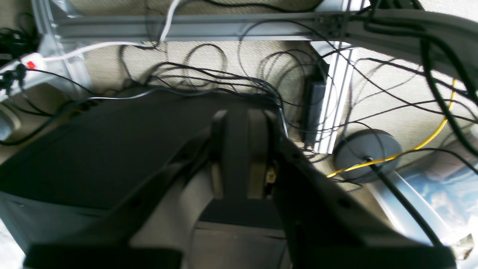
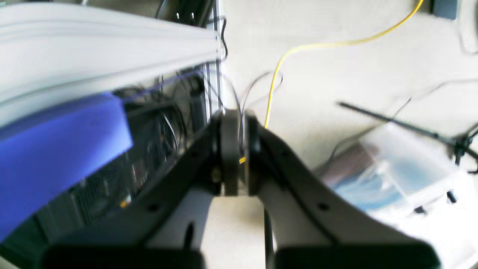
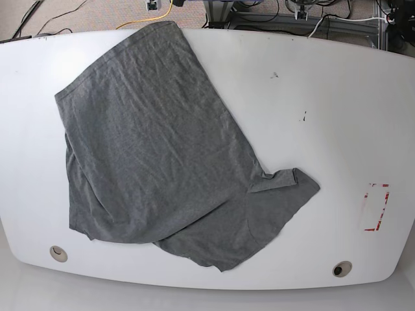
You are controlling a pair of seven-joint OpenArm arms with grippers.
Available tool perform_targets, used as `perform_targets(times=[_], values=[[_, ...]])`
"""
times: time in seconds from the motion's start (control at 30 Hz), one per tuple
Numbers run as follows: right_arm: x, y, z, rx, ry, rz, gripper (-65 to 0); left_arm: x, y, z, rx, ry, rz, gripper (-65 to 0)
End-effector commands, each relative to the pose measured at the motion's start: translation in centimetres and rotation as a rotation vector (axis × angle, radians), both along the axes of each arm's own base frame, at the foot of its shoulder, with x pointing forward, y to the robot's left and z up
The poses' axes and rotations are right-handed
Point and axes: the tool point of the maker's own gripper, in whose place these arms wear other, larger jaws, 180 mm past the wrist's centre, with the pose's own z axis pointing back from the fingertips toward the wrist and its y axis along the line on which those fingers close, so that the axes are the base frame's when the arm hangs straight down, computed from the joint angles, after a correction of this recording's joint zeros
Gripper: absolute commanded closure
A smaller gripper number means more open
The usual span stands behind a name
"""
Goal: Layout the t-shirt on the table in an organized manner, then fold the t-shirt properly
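Note:
The heather-grey t-shirt (image 3: 162,149) lies spread on the white table (image 3: 324,110), set at a slant over its left and middle part. One sleeve (image 3: 285,180) is folded over at the right, and the shirt's far end reaches the table's back edge. My left gripper shows at the top edge of the base view. In the left wrist view my left gripper (image 1: 239,117) is shut and empty, over a cable-strewn floor. In the right wrist view my right gripper (image 2: 238,117) is shut and empty, beside the table edge (image 2: 93,45). The shirt shows in neither wrist view.
A red tape rectangle (image 3: 376,207) marks the table's right side. Two grommet holes sit near the front edge, one left (image 3: 58,253) and one right (image 3: 342,267). Black cables (image 1: 224,74), a yellow cable (image 2: 298,48) and a clear bin (image 2: 403,168) lie on the floor.

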Motion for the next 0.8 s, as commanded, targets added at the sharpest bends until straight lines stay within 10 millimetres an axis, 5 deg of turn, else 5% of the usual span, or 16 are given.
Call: perform_targets(times=[0.0, 0.47, 0.77], values=[[-0.3, 0.0, 1.1, 0.004, -0.033, 0.001, -3.0, 0.1, 0.7, 0.8, 0.020, -0.035, -0.010, -7.6], [-1.8, 0.6, 7.7, 0.018, -0.149, 0.012, -3.0, -1.9, 2.2, 5.4, 0.076, -0.128, -0.072, -7.6], [-1.6, -0.6, 13.2, -0.010, -0.233, -0.004, -3.0, -1.5, 2.5, 10.7, 0.109, -0.237, -0.136, -7.6]])
